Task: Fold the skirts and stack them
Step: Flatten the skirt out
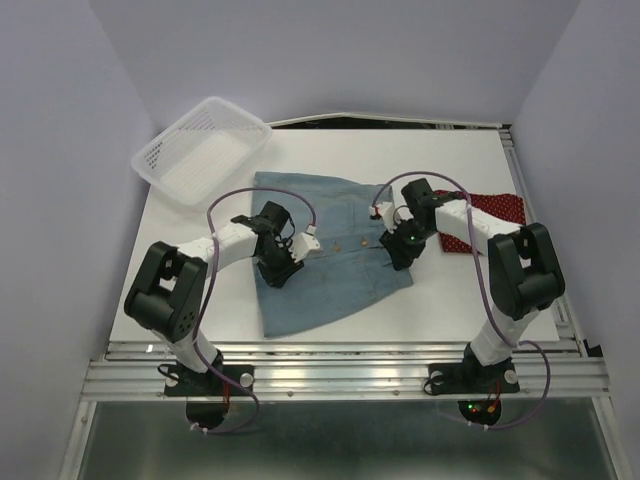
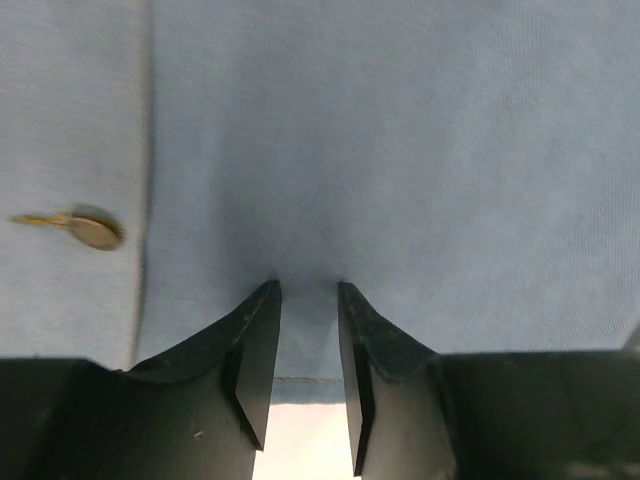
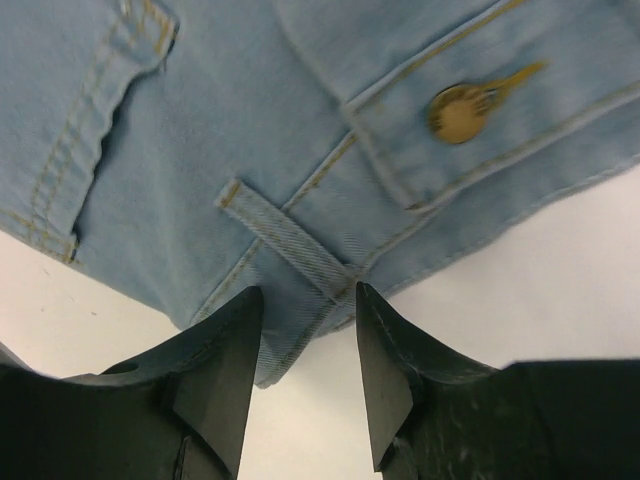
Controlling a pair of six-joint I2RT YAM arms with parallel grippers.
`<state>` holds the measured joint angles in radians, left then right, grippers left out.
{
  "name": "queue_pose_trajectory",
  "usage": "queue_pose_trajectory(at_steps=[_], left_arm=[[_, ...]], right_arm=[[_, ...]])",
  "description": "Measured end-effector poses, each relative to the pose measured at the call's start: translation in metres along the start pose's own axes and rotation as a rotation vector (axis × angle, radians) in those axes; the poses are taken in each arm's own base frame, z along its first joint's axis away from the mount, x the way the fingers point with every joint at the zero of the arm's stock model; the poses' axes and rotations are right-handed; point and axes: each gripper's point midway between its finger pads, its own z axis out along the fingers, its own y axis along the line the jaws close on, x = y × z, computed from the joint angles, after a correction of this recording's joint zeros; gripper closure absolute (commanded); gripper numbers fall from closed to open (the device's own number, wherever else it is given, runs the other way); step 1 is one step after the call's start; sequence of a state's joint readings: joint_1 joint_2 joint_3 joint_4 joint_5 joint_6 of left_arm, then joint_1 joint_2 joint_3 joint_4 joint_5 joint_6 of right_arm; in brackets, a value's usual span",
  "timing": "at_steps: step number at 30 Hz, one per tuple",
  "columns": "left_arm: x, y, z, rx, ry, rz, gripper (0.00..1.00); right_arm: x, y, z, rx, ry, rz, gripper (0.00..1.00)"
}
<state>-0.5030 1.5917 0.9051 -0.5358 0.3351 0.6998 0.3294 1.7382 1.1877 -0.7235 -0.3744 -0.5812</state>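
Note:
The light blue denim skirt (image 1: 335, 255) lies spread flat in the middle of the table, its button row running across it. The dark red dotted skirt (image 1: 492, 212) lies at the right, partly under my right arm. My left gripper (image 1: 278, 272) is at the skirt's left hem; in the left wrist view it (image 2: 308, 296) is part open, with the denim's edge showing between its tips. My right gripper (image 1: 397, 258) is at the skirt's right side. In the right wrist view it (image 3: 308, 296) is open, straddling the waistband corner (image 3: 300, 250) by a belt loop.
A white mesh basket (image 1: 200, 150) stands tilted at the back left corner. A metal button shows in the left wrist view (image 2: 95, 232) and another in the right wrist view (image 3: 458, 108). The table's front rail (image 1: 340, 352) runs just below the skirt.

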Motion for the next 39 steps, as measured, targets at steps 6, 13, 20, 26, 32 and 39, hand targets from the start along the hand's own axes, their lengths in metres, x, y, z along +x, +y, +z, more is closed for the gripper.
queue_pose_trajectory(at_steps=[6,13,20,26,32,39], left_arm=[[-0.018,0.038,0.004,-0.044,0.0,-0.04,0.62],[-0.051,0.096,0.005,-0.128,-0.079,-0.082,0.48],[-0.039,0.084,-0.048,-0.183,-0.144,0.019,0.39],[-0.033,0.051,-0.102,-0.278,-0.237,0.19,0.41],[-0.02,0.051,-0.077,-0.223,-0.182,0.172,0.44],[-0.031,0.091,-0.036,-0.227,-0.124,0.083,0.48]], right_arm=[[0.029,0.013,0.017,-0.035,0.064,0.02,0.53],[0.023,-0.004,0.015,0.053,0.058,0.013,0.43],[-0.009,-0.001,-0.034,0.147,-0.068,-0.126,0.43],[-0.027,0.045,-0.048,0.167,-0.154,-0.301,0.46],[-0.023,0.038,-0.005,0.114,-0.056,-0.224,0.48],[-0.054,0.008,0.029,0.146,-0.044,-0.134,0.48]])
